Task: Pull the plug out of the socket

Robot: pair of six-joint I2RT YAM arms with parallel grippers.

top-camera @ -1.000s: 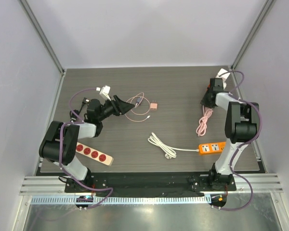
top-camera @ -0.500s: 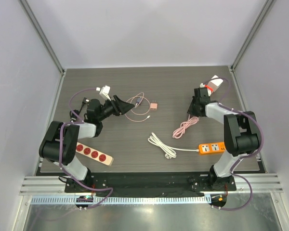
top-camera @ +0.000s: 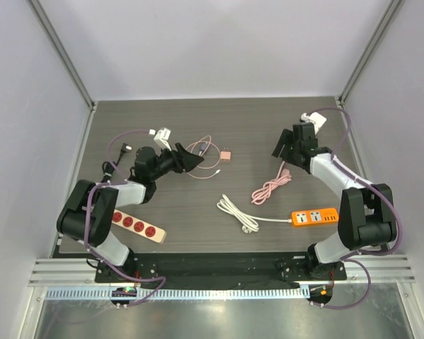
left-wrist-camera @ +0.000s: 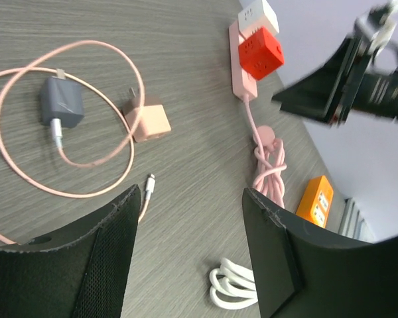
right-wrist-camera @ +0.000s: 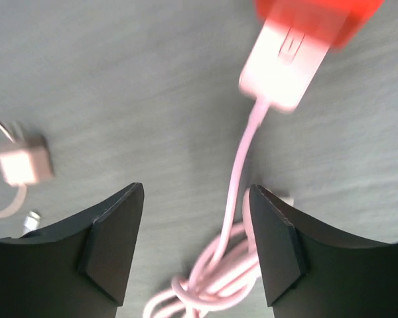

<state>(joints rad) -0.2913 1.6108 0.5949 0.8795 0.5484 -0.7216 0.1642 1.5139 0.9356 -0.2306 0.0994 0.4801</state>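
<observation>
Pink plug (right-wrist-camera: 278,73), butted against red socket (right-wrist-camera: 318,16), just ahead of right gripper (right-wrist-camera: 196,189); jaws apart, holding nothing. Cord (right-wrist-camera: 235,179) trails below, between its fingers. Left gripper (left-wrist-camera: 190,192) spread, empty; grey charger (left-wrist-camera: 62,103) ahead.

A flat orange plastic power strip (top-camera: 314,217) lies at the front right of the dark wood-grain tabletop (top-camera: 254,127), its white cord bundled in a coil (top-camera: 237,212). A cream strip with round red sockets (top-camera: 136,224) lies front left. A thin pink cable loop (left-wrist-camera: 96,44) rings a grey charger block (left-wrist-camera: 62,103), with a small pink cube adapter (left-wrist-camera: 149,121) just outside it.
</observation>
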